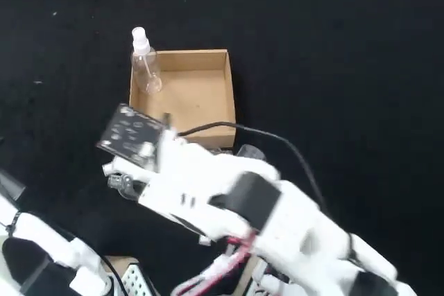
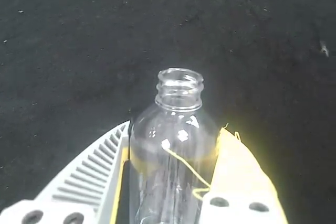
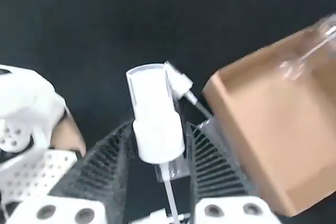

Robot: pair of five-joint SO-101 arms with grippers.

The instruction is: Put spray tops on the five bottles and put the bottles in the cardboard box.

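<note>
The left gripper (image 2: 174,136) is clamped around the body of a clear bottle (image 2: 179,93) (neck open, no top fitted). The right gripper (image 3: 160,135) grips a white spray top (image 3: 156,114), its dip tube running back between the fingers, near the cardboard box (image 1: 208,98). One capped bottle (image 1: 145,67) stands in a box corner.

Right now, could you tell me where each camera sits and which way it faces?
High view: fixed above the table, looking down on the cardboard box, a capped bottle and the right arm.
Left wrist view: on the left wrist, looking along fingers shut on an open-necked bottle.
Right wrist view: on the right wrist, looking along fingers shut on a spray top.
Shared: high and right wrist views both show the cardboard box.
</note>
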